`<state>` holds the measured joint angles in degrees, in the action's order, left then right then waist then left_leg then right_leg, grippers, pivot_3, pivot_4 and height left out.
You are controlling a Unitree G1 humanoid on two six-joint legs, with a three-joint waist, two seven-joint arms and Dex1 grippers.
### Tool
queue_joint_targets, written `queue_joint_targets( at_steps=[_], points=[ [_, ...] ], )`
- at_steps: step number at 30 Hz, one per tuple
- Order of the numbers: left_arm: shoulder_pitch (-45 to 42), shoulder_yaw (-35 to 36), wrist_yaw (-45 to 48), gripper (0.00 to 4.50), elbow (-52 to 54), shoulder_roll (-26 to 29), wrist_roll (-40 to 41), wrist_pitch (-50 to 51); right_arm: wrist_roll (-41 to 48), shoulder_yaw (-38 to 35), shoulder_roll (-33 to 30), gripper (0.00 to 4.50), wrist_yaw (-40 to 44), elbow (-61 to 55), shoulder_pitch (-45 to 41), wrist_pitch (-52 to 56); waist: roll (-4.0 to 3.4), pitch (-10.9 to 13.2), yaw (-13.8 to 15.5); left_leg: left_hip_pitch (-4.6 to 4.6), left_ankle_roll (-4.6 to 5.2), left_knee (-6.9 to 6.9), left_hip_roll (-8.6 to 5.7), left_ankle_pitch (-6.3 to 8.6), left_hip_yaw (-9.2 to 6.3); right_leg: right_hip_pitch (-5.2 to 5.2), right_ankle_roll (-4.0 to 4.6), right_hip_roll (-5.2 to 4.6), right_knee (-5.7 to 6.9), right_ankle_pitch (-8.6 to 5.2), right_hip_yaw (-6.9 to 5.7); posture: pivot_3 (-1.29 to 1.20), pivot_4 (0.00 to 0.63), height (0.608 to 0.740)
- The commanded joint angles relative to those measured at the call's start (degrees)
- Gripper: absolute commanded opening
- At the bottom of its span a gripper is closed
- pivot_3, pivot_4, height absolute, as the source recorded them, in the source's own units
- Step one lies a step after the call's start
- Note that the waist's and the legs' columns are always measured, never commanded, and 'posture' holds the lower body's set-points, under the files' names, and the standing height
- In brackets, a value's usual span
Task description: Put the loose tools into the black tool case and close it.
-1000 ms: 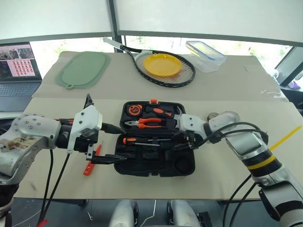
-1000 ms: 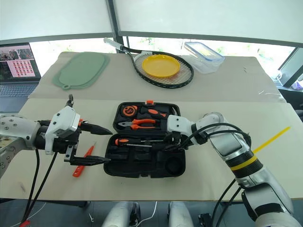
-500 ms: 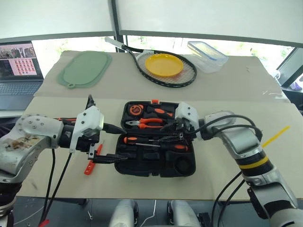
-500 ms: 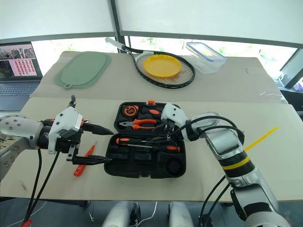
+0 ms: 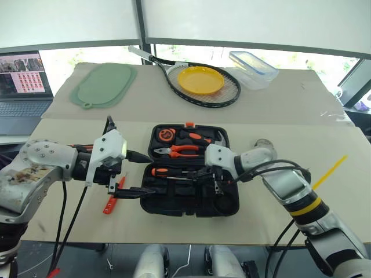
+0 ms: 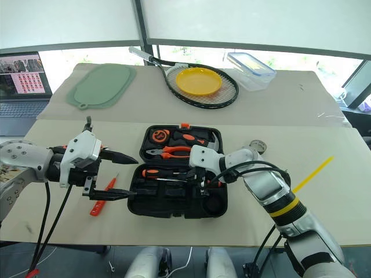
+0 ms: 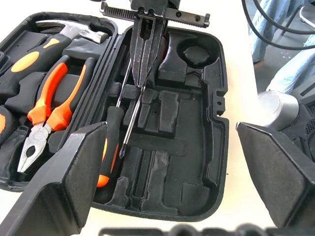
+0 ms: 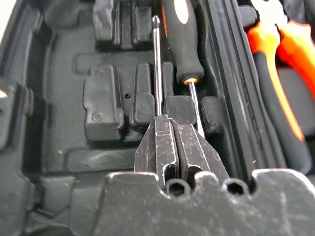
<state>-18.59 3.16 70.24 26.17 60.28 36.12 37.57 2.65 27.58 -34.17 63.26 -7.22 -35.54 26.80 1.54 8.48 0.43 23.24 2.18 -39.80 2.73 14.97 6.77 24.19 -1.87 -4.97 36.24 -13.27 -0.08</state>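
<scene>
Now | right gripper [image 8: 171, 129] closed over screwdriver [image 8: 157, 69] in case [image 5: 174, 207] | left gripper [image 5: 135, 175] wide, empty

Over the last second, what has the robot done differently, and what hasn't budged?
The right claw slid leftward and lower over the open black tool case, and its fingers closed; they now press shut over the screwdrivers lying inside. Whether it grips one I can't tell. The left claw stayed wide open beside the case, and the orange utility knife still lies on the table.

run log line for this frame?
right tool: shut, over screwdriver in black tool case | left tool: open | utility knife: on table
</scene>
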Motion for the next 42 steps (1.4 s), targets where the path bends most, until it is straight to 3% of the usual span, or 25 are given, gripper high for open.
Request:
queue_joint_targets(
  at_steps=[1,8,13,14,18,21,22,24,28,34,36,42],
  points=[
    [-1.25,0.33,-0.30,4.50,0.49,-0.19,-0.21,-0.95,-1.92,1.83,-0.44,0.05,0.57,1.56,1.20,0.09,0.03,-0.02,-0.06,-0.02,-0.01,0.00,0.00,0.00,0.00,-0.01,0.00,0.00,0.01,0.00,0.00,0.00,0.150,0.738],
    [2.06,4.21,-4.21,4.50,-0.03,-0.35,-0.06,1.06,15.09,-13.41,0.87,0.05,3.03,-6.54,-1.13,11.88,0.04,0.02,0.03,0.11,-0.01,0.00,0.01,0.00,-0.11,0.10,0.02,-0.01,0.03,0.02,0.01,0.00,0.150,0.738],
    [14.20,17.02,-12.30,4.50,0.72,-1.64,-1.26,5.34,26.70,-23.47,-6.41,1.32,9.00,-13.47,0.10,16.29,0.03,0.05,0.00,0.14,0.02,0.04,0.05,0.01,-0.19,0.12,0.03,-0.01,-0.04,0.02,-0.02,0.00,0.150,0.738],
    [16.39,19.03,-13.00,4.50,1.19,-1.87,-1.35,5.61,28.16,-24.49,-7.65,1.82,9.73,-14.25,0.49,16.57,0.03,0.05,-0.06,0.14,0.04,0.09,0.08,0.03,-0.19,0.14,0.03,-0.05,-0.08,0.02,-0.02,0.00,0.150,0.738],
    [37.20,34.03,-10.68,4.50,1.52,-5.27,-7.50,2.48,32.41,-29.85,-16.02,3.13,15.44,-16.59,4.83,15.62,0.08,0.08,-0.57,0.06,0.03,0.18,0.10,0.10,-0.19,0.13,0.08,-0.18,-0.12,-0.03,-0.09,0.00,0.150,0.738],
    [45.80,41.82,-9.69,4.50,-0.88,-6.87,-9.89,1.54,34.88,-33.31,-20.48,4.28,18.46,-16.11,7.91,14.59,0.13,0.10,-0.74,0.06,0.05,0.17,0.11,0.21,-0.19,0.13,0.11,-0.26,-0.15,-0.08,-0.16,0.00,0.150,0.738],
    [47.51,43.20,-9.43,4.50,-0.99,-6.82,-10.06,2.26,35.45,-34.16,-21.28,4.49,19.04,-15.96,8.67,14.10,0.13,0.10,-0.70,0.05,0.05,0.17,0.12,0.23,-0.22,0.11,0.13,-0.28,-0.15,-0.10,-0.22,0.00,0.150,0.738],
    [49.19,44.22,-9.20,4.50,0.12,-6.47,-9.37,4.11,36.38,-34.99,-21.90,4.49,19.09,-16.09,9.41,13.64,0.13,0.11,-0.22,0.03,0.02,0.13,0.12,0.22,-0.31,0.06,0.21,-0.34,-0.15,-0.14,-0.38,0.00,0.150,0.738],
    [44.35,42.91,-15.27,4.50,7.18,-5.33,-1.21,19.56,38.32,-35.60,-21.87,4.49,18.10,-16.49,9.75,13.87,0.14,0.11,0.51,-0.12,-0.15,0.12,0.13,0.31,-0.40,0.10,0.61,-0.48,-0.19,-0.37,-0.46,0.00,0.150,0.738],
    [25.38,33.40,-29.66,4.50,15.62,-6.60,6.76,49.18,39.24,-35.36,-21.55,4.49,16.29,-18.37,11.27,13.59,0.16,0.10,0.27,0.02,0.02,0.08,0.10,0.21,-0.45,-0.03,0.13,-0.43,-0.09,-0.08,-0.40,0.00,0.150,0.738],
    [19.13,29.17,-34.48,4.50,14.82,-8.21,6.38,53.82,40.03,-35.63,-21.54,4.49,15.48,-19.49,12.17,13.82,0.17,0.10,-0.02,0.03,-0.01,0.09,0.07,0.20,-0.47,-0.02,0.13,-0.32,-0.01,-0.08,-0.37,0.00,0.150,0.738],
    [9.78,16.82,-44.84,4.50,7.91,-9.31,5.08,54.93,40.79,-36.23,-20.98,4.49,12.21,-22.29,14.98,13.36,0.20,0.12,-0.15,0.00,-0.09,0.13,0.04,0.16,-0.51,-0.02,0.18,-0.21,0.00,-0.08,-0.32,0.00,0.150,0.738]
  ],
)
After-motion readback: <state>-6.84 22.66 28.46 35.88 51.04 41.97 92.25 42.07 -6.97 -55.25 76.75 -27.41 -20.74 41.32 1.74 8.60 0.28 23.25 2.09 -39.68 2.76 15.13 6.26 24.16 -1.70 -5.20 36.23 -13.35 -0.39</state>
